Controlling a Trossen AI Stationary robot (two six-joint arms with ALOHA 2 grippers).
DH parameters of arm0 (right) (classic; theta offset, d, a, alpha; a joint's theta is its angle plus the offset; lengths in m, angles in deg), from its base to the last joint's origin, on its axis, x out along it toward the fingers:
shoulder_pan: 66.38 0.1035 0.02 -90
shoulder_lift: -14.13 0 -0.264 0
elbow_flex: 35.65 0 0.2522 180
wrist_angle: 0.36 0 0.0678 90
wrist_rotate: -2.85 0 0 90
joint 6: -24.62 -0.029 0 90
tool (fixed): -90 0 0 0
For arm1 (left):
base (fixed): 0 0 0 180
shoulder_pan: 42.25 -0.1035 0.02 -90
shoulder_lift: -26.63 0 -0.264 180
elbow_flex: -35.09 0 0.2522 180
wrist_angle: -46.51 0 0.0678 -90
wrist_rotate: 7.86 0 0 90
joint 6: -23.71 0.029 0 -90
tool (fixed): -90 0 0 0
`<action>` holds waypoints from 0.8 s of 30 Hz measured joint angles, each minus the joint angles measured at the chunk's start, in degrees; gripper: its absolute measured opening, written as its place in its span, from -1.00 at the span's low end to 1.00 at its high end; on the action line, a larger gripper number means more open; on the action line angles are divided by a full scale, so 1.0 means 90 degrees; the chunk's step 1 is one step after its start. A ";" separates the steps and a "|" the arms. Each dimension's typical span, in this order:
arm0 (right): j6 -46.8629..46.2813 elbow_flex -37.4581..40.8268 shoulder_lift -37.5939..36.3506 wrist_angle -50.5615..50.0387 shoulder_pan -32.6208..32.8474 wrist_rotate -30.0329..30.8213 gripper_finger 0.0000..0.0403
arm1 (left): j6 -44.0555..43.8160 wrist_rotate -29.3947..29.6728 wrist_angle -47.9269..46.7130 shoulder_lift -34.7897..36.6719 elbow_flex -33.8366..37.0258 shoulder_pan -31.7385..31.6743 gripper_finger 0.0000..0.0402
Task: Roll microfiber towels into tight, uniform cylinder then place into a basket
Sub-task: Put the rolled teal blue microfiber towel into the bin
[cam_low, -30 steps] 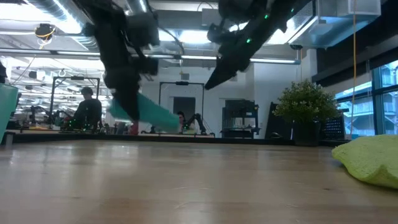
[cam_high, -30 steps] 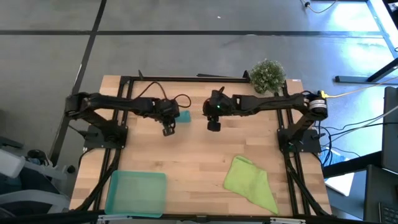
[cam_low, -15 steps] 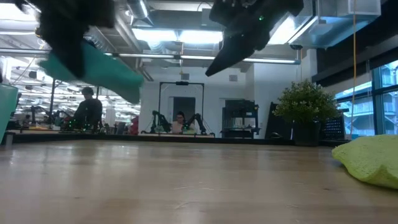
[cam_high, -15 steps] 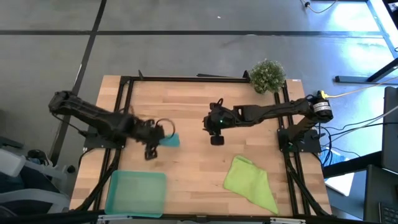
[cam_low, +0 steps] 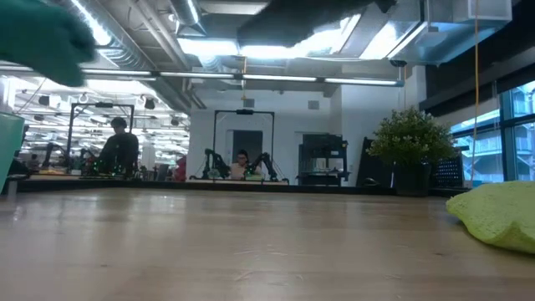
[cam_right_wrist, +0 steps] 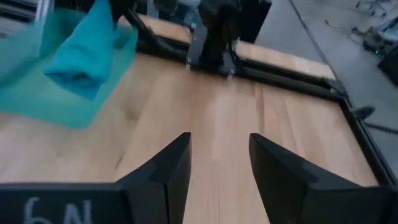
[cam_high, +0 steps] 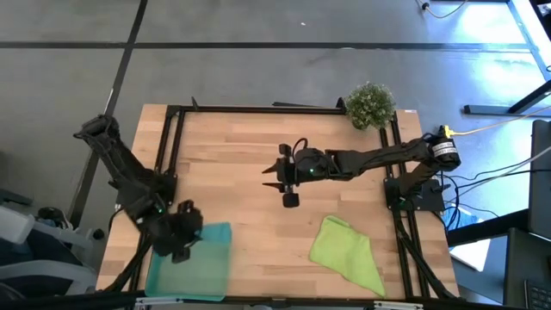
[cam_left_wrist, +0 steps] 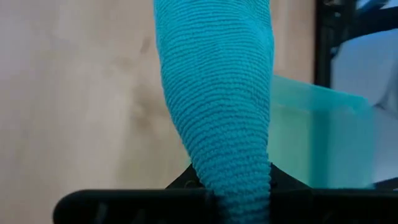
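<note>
Left end effector [cam_high: 178, 242] holds teal towel [cam_left_wrist: 217, 93], seemingly above the basket [cam_high: 194, 274].

left arm [cam_high: 129, 176]: dark, jointed | right arm [cam_high: 370, 158]: dark, black cable loop | right tool [cam_right_wrist: 214, 177]: "6N", possibly

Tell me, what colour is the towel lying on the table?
Lime yellow-green. The towel shows best in the high view.

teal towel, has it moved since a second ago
Yes. In the high view the left gripper has carried the teal towel from the table's far middle toward the near left corner, where it now hangs over the basket.
</note>
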 joint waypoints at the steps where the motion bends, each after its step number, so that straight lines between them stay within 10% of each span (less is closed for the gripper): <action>1: -0.0001 -0.0080 0.0018 -0.0026 0.0000 -0.0003 -0.19 | -0.0183 0.0079 0.0051 -0.0049 0.0000 0.0201 -0.93; 24: 0.0182 -0.4588 0.3433 -0.1517 0.0297 -0.2141 -0.19 | -0.1703 0.0239 0.2227 -0.1796 0.0000 0.1849 -0.94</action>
